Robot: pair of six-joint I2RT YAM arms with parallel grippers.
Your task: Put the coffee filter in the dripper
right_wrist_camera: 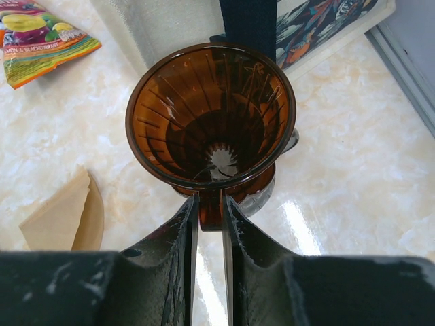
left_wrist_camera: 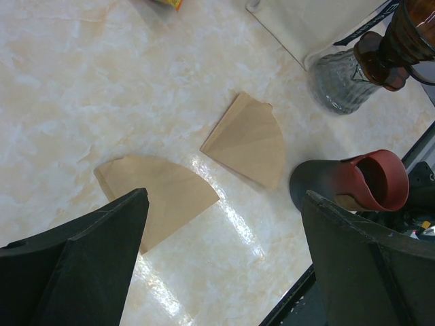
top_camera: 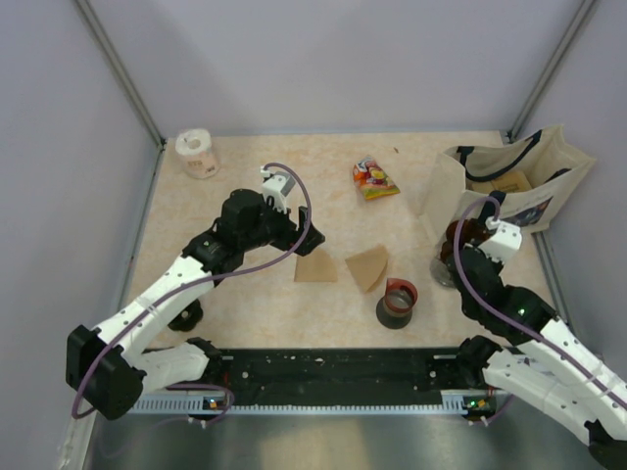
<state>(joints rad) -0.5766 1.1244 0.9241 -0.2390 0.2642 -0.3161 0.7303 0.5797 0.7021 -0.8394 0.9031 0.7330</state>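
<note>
Right gripper (right_wrist_camera: 209, 204) tight on dripper (right_wrist_camera: 178, 102) handle; left gripper (left_wrist_camera: 224, 204) agape.

The pale marbled tabletop (left_wrist_camera: 81, 81) bears a flat fan-shaped brown paper filter (left_wrist_camera: 163, 193) just ahead of the left gripper (left_wrist_camera: 224, 197), partly hidden by one jaw. A second brown paper filter (left_wrist_camera: 248, 139) lies farther out between the jaws, and a black red-rimmed cup (left_wrist_camera: 360, 180) sits beyond the other jaw. A ribbed amber dripper is just ahead of the right gripper (right_wrist_camera: 211, 200). A cream canvas tote bag (top_camera: 441, 186) is beyond it, and a bright snack packet (right_wrist_camera: 41, 37) is off to the left.

Right gripper (right_wrist_camera: 209, 202), its jaws pinched on the small handle of the amber dripper (right_wrist_camera: 211, 102), whose ribbed interior faced the camera. A folded coffee filter (right_wrist_camera: 64, 217) lay at left on the marbled tabletop (right_wrist_camera: 353, 170); a snack packet (right_wrist_camera: 41, 37) lay beyond.
</note>
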